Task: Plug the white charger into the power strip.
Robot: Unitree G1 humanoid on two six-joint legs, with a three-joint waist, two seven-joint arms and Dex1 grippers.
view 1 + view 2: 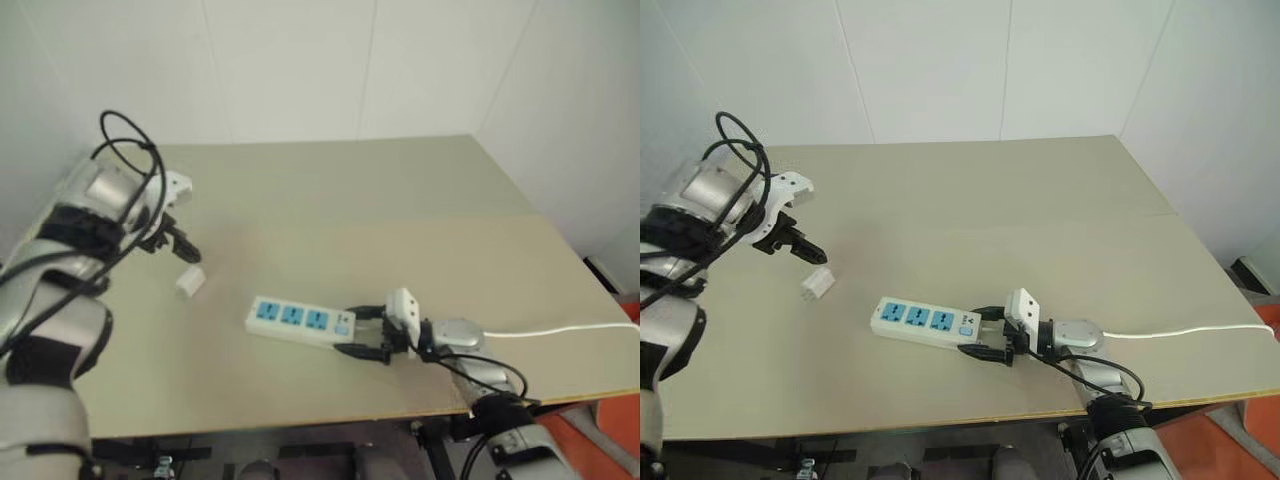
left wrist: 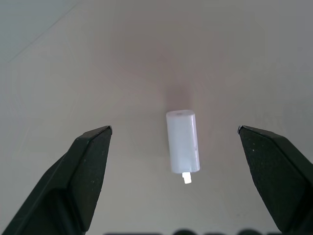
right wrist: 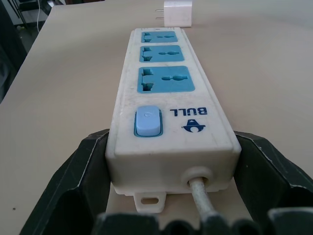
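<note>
Two jobs are still left for us: picking up the white charger (image 1: 189, 281) and pushing it into the power strip (image 1: 300, 320). So far we have only got ready.

Our left gripper (image 1: 176, 243) hangs just above the charger with its two black fingers spread wide and nothing in them. The charger lies flat on the table (image 1: 420, 200), to the left of the strip and well apart from it.

Our right gripper (image 1: 368, 330) sits at the cord end of the strip, near the front edge. Its fingers stand on both sides of that end. They look snug against it, so we think they are steadying the strip for the plug. A thin white cord (image 1: 570, 330) runs off toward the right edge.

From the left wrist view we can see the charger's little metal prongs (image 2: 186, 178), which the head views are too far off to show. From the right wrist view we can see the blue switch (image 3: 147, 122) and all three blue sockets (image 3: 165, 79), all empty.
</note>
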